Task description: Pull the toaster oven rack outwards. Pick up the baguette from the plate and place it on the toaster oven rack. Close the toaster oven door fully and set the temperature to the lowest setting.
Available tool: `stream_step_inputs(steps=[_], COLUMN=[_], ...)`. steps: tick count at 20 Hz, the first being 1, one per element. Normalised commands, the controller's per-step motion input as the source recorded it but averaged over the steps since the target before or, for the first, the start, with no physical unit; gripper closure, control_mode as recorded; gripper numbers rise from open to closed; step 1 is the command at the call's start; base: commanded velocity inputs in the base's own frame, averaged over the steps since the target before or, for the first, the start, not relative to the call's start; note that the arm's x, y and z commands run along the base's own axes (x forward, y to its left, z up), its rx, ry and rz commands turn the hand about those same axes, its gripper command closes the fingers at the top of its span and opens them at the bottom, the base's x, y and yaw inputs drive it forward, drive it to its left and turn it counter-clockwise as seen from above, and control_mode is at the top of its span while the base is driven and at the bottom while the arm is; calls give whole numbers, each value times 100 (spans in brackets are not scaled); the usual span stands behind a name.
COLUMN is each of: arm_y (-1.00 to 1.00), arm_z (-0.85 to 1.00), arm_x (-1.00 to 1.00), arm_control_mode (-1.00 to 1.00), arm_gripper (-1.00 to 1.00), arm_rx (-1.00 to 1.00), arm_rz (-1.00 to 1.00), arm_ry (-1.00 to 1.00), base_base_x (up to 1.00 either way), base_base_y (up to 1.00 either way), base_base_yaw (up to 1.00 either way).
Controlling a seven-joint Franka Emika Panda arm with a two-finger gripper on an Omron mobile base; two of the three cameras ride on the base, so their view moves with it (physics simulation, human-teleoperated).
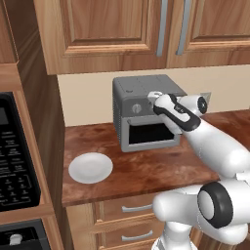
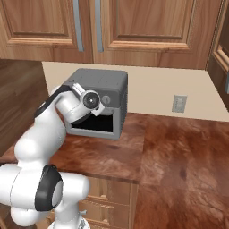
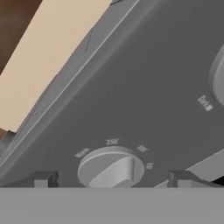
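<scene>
The dark-grey toaster oven [image 1: 141,93] [image 2: 100,82] stands at the back of the wooden counter. Its light-grey toaster oven door [image 1: 149,133] [image 2: 117,125] stands upright against the front, its window dark. The toaster oven rack is hidden behind it. My gripper [image 1: 153,97] [image 3: 112,179] is open at the knob row. In the hand view a round grey knob [image 3: 110,168], with temperature marks around it, sits between my two fingertips [image 3: 41,179]. The white plate [image 1: 90,167] lies bare on the counter, left of and in front of the oven. The baguette is out of view.
A second knob [image 3: 218,78] shows at the right edge of the hand view. A black microwave with a keypad [image 1: 14,161] is built in at the left. Wooden wall cabinets [image 1: 112,29] hang above the oven. A wall outlet [image 2: 179,103] is right of it.
</scene>
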Motion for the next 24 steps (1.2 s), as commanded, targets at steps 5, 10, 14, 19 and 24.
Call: stream_step_inputs(steps=[5, 10, 14, 19, 24], arm_y=[-28, 1, 3, 0, 0], arm_z=[-15, 0, 0, 0, 0], arm_x=[30, 3, 2, 0, -1], arm_control_mode=[-100, -100, -100, -100, -100], arm_gripper=[-100, -100, 100, 100, 100], arm_rx=[9, 2, 0, 0, -1], arm_rz=[0, 0, 0, 0, 3], arm_ry=[1, 0, 0, 0, -3], base_base_x=[0, 0, 0, 0, 0], base_base_y=[0, 0, 0, 0, 0], base_base_yaw=[0, 0, 0, 0, 0])
